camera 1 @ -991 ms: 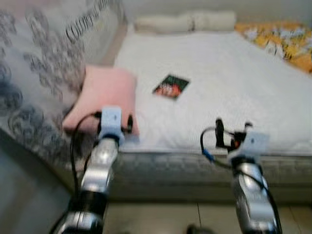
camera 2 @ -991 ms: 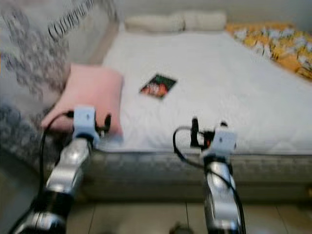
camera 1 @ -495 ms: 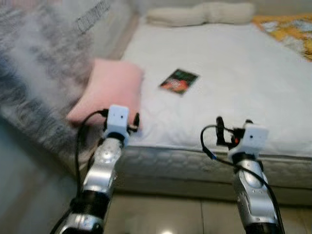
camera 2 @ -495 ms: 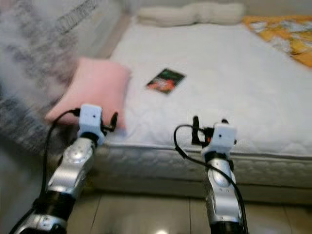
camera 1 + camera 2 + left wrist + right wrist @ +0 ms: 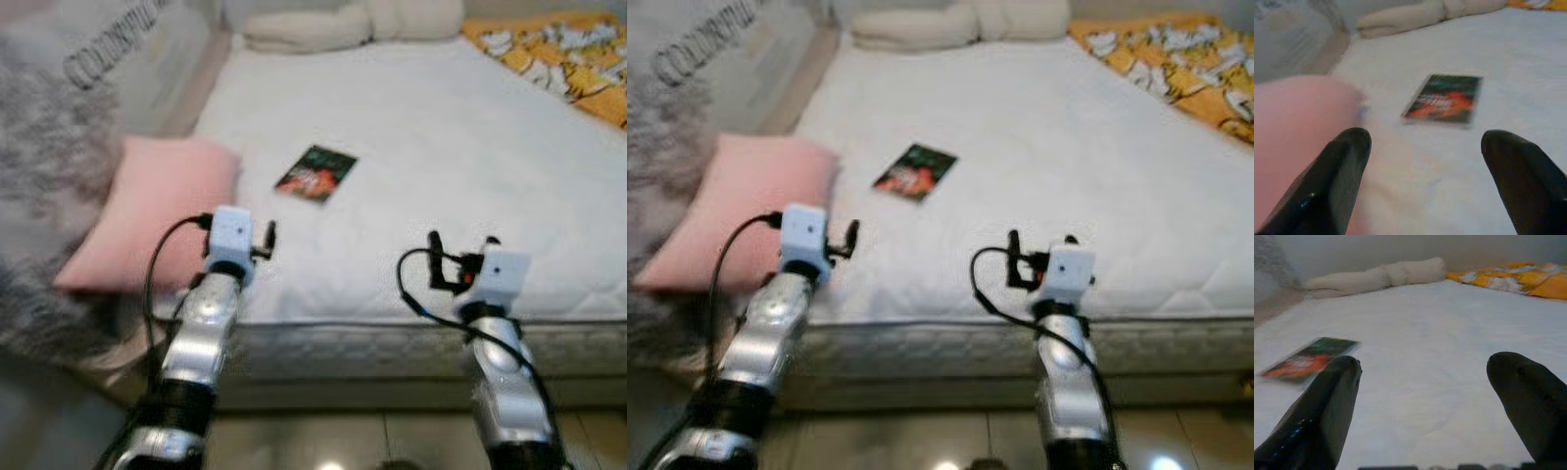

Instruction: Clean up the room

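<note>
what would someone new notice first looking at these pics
Likely the small dark booklet with a red and green cover, lying alone on the white quilted mattress. Next, the soft pink pillow at the mattress's left edge, and the yellow flowered blanket at the far right corner. The left gripper and right gripper hover open at the near edge.

left arm: raised, reaching forward | left gripper (image 5: 1420,161): fingers spread wide, empty | right arm: raised alongside | right gripper (image 5: 1425,396): fingers spread wide, empty

Quilted cloth mattress (image 5: 470,166), soft pink pillow (image 5: 147,215), glossy booklet (image 5: 316,173).
</note>
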Available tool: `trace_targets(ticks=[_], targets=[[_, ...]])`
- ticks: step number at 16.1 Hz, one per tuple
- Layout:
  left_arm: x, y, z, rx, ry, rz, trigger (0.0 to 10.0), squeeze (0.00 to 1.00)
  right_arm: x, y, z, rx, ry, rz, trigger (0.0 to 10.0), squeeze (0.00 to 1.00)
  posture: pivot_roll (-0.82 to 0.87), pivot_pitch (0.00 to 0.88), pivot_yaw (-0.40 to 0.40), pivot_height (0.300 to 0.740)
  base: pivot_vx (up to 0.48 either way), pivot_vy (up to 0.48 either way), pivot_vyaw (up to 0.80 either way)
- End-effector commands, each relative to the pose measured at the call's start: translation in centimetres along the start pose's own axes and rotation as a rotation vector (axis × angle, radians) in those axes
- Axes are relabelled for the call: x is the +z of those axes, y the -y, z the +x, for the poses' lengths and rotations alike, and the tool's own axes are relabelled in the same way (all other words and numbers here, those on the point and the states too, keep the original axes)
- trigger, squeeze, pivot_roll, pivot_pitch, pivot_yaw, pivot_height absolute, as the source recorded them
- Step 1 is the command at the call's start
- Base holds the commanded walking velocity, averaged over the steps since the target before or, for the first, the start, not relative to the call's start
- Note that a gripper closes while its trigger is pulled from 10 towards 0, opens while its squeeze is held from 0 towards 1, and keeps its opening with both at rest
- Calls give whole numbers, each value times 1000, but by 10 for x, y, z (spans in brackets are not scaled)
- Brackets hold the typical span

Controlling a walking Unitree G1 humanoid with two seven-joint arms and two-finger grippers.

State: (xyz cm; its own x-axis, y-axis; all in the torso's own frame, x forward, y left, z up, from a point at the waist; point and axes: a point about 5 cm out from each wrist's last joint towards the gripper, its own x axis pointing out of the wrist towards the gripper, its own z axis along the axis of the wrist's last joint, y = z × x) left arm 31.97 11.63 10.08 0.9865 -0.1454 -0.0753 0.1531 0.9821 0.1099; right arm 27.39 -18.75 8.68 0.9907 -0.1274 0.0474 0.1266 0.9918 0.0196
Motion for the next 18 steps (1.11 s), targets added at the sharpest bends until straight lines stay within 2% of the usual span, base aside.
trace_targets(ticks=[1, 2, 4, 5, 6, 10, 15, 18], targets=[[4, -8, 0, 20, 18, 22, 10000, 0, 7, -5, 4, 9, 33, 4, 10000, 0, -109, 0, 52, 740, 442, 0, 0], [5, -7, 0, 21, 26, 16, 10000, 0, 8, -5, 4, 10, 39, 8, 10000, 0, -111, 0, 52, 740, 469, 0, 0], [8, -13, 1, 78, 39, -49, 10000, 0, 15, -4, 3, -3, 86, 88, 10000, 0, -114, 0, 47, 740, 480, 0, 0], [7, -18, 3, 119, 28, -119, 10000, 0, 16, -1, 1, -14, 97, 105, 10000, 0, -113, 0, 45, 740, 480, 0, 0], [7, -20, 6, 146, 14, -125, 10000, 0, 15, 1, 1, -22, 97, 99, 10000, 0, -114, 0, 43, 740, 480, 0, 0], [15, -8, 7, 126, 45, -131, 10000, 0, 19, 0, 7, -9, 109, 95, 10000, 0, -115, 0, 42, 740, 480, 0, 0], [16, -8, 6, 133, 54, -130, 10000, 0, 20, 2, 11, -4, 106, 96, 10000, 0, -109, 0, 40, 740, 480, 0, 0], [17, -12, 6, 162, 55, -118, 10000, 0, 27, 8, 25, -29, 111, 83, 10000, 0, -96, 0, 35, 740, 160, 0, 0]])
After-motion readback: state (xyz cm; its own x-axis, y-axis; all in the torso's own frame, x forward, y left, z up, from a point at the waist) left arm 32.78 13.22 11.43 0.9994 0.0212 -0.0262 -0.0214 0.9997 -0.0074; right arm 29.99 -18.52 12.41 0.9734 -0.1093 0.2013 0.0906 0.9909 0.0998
